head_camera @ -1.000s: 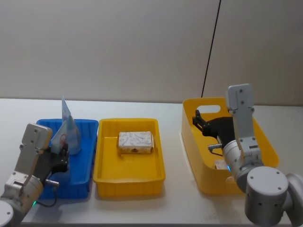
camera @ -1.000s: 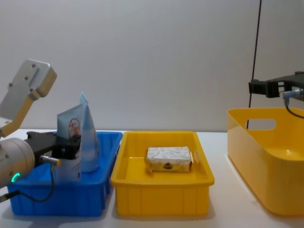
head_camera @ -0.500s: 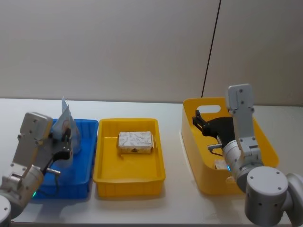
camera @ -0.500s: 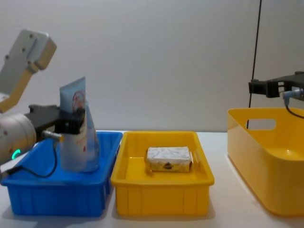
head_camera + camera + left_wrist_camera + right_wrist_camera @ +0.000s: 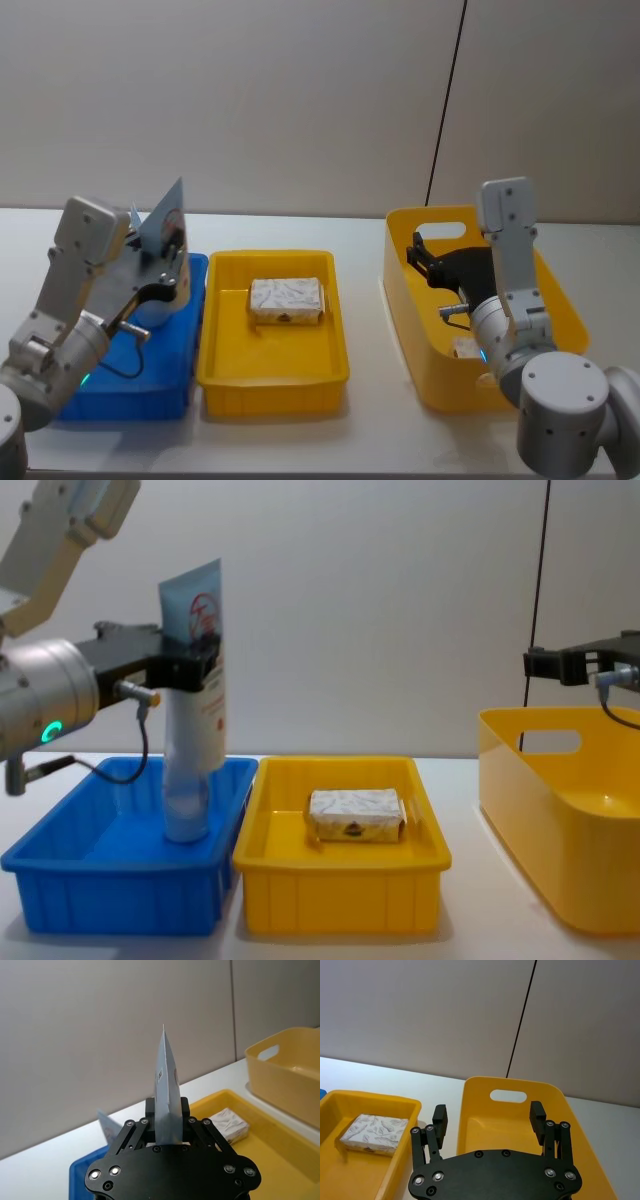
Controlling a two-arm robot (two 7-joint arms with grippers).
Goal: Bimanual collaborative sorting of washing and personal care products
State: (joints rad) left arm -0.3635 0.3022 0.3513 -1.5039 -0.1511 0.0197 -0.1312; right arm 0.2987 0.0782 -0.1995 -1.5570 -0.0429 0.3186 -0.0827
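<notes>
Soft, even light from above fills the scene, leaving the grey wall point(image 5: 250, 100) flat and the white table point(image 5: 370, 440) bright, with only faint, diffuse shadows beneath the yellow tray point(image 5: 340, 905) and the yellow tub point(image 5: 540, 860), whose inner wall carries a mild sheen.

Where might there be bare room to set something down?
Bare: the yellow tray in front of the wrapped block; the table between it and the yellow tub. Crowded: the blue tray below the left hand gripping the squeeze tube; the tub under the right hand.
</notes>
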